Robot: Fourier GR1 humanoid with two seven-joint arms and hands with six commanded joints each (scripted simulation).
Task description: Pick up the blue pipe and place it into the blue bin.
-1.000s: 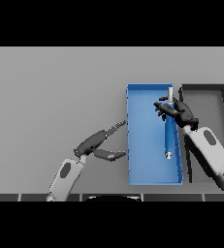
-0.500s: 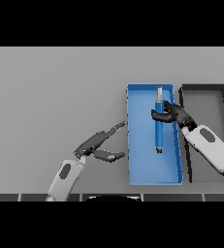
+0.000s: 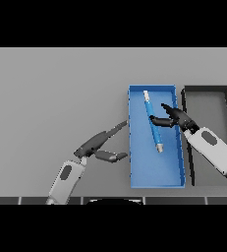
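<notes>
The blue pipe (image 3: 153, 122) lies in the blue bin (image 3: 157, 180), right of centre; my right hand (image 3: 176, 118) is spread beside it, my left hand (image 3: 98, 146) spread too.

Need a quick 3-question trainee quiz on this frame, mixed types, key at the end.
1. True or false: the blue pipe lies inside the blue bin.
2. Which hand is over the blue bin? A) left hand B) right hand C) neither
3. Fill in: the container to the right of the blue bin is a ____ bin.

Key:
1. True. It lies tilted on the bin's floor, its upper end near the far wall.
2. B. Its open fingers are right beside the pipe, not curled round it; the left hand is outside the bin's left wall.
3. Black.
</notes>
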